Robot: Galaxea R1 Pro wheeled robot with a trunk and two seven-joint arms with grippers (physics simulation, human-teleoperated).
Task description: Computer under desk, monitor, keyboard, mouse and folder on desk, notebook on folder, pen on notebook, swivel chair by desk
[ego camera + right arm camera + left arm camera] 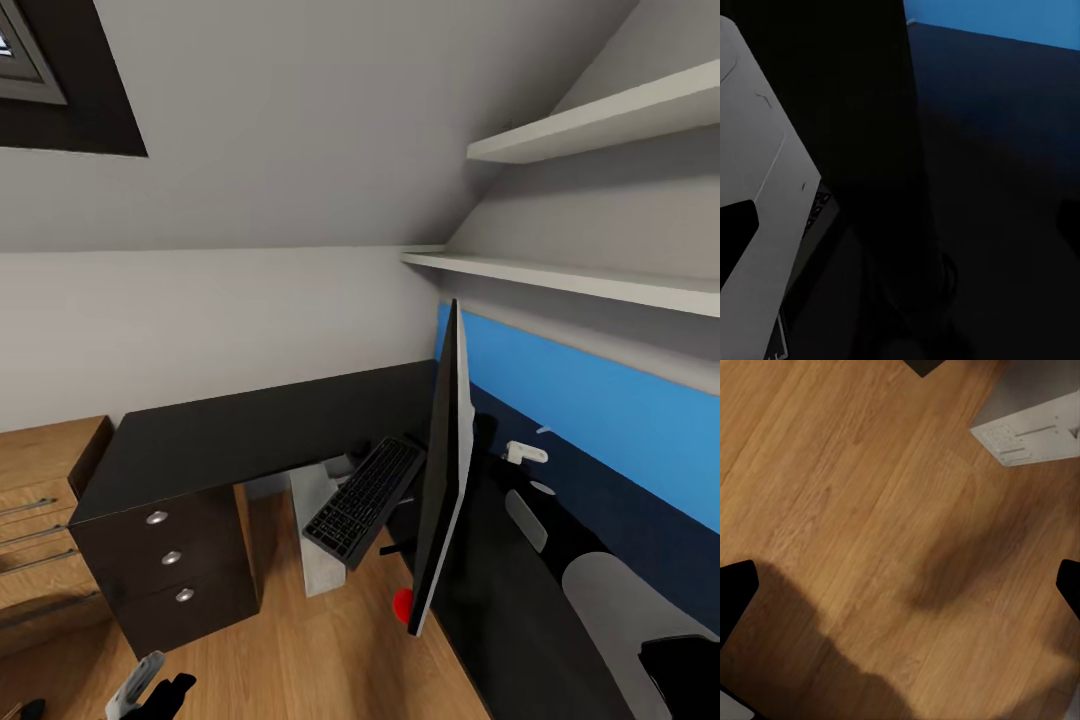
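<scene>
You are working the monitor (445, 470) step: it is standing edge-on, centre-right on the surface (250, 430), keyboard (365, 500) tilting beside it. Left end effector (900, 585) is gaping empty over floor; right end effector's state I cannot tell. Next: steady the keyboard flat.

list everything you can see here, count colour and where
desk: 1, glossy black top, runs along the wall and turns the corner to the right
drawer unit: 1, black, three drawers with round silver knobs, under the desk's left end
monitor: 1, thin black, seen edge-on, red dot at its lower corner, at the desk's inner corner
keyboard: 1, dark grey-black, tilted, beside the monitor, jutting past the desk edge
computer: 1, pale grey-white, on the floor under the desk
back panel: 1, blue, behind the desk on the right
shelves: 2, white, on the right wall
wood unit: 1, light wood, far left
floor: wood
left gripper: black fingertips apart, over the floor
right arm: grey and black, over the desk
</scene>
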